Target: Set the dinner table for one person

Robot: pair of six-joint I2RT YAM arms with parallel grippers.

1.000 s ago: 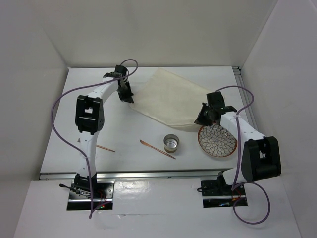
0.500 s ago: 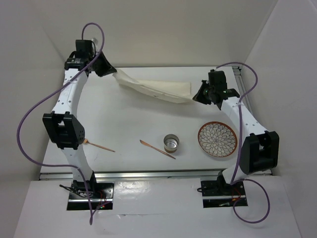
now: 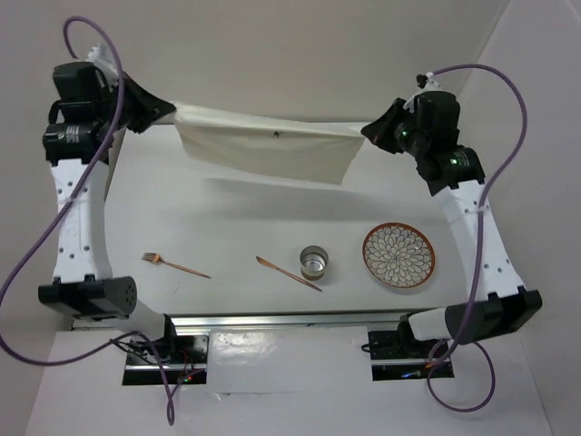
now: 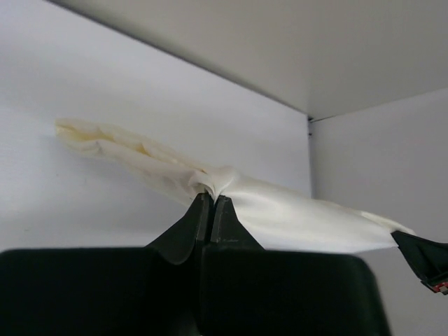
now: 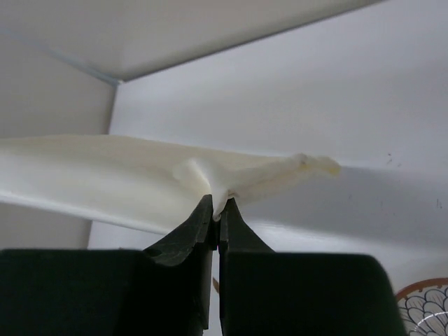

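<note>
A cream cloth placemat (image 3: 268,150) hangs stretched in the air high above the white dinner table (image 3: 227,218). My left gripper (image 3: 172,111) is shut on its left corner; in the left wrist view (image 4: 212,197) the cloth (image 4: 280,213) bunches at the fingertips. My right gripper (image 3: 368,132) is shut on its right corner; in the right wrist view (image 5: 215,206) the cloth (image 5: 105,175) spreads to the left. On the table lie a copper fork (image 3: 175,264), a copper knife (image 3: 288,273), a metal cup (image 3: 314,262) and a patterned plate (image 3: 398,256).
White walls close in the table at the back and both sides. A metal rail (image 3: 281,318) runs along the near edge. Purple cables (image 3: 508,100) loop off both arms. The plate's rim (image 5: 427,301) shows at the bottom right of the right wrist view.
Both arms have lifted the placemat off the table and drawn apart, stretching it flat in the air. The left arm swung up and to the left, the right arm up and toward the back wall.
</note>
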